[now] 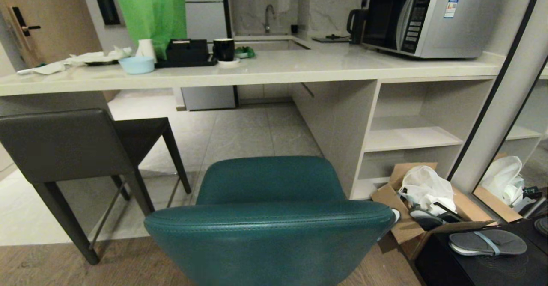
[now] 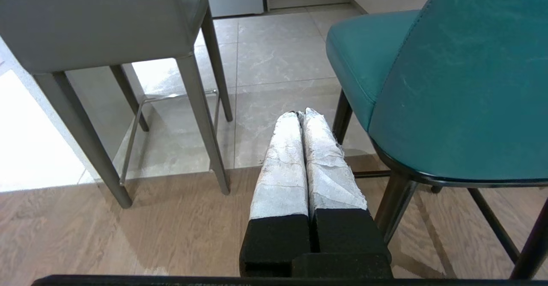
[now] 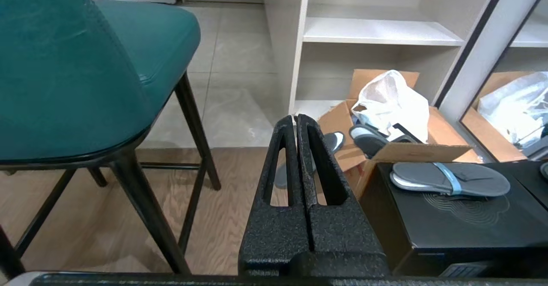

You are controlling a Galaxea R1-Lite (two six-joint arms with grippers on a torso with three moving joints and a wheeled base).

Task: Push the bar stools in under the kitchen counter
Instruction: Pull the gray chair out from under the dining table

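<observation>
The bar stools stand out from the long off-white stone worktop (image 1: 274,70): the teal padded stool with curved back (image 1: 274,230) just before the robot, the dark grey leather stool with square back (image 1: 64,144) beside it on the left, its seat partly under the edge. The left tool (image 2: 302,114) hangs between the two stools, fingers pressed together, holding nothing; the right tool (image 3: 296,117) hangs beside the teal stool, likewise closed and empty. A high or off-centre push could tip or swing the teal stool into the white slab end panel (image 1: 338,132). An open cardboard box of slippers (image 1: 421,204) crowds the right; tiled floor (image 1: 248,132) beneath the worktop lies open.
</observation>
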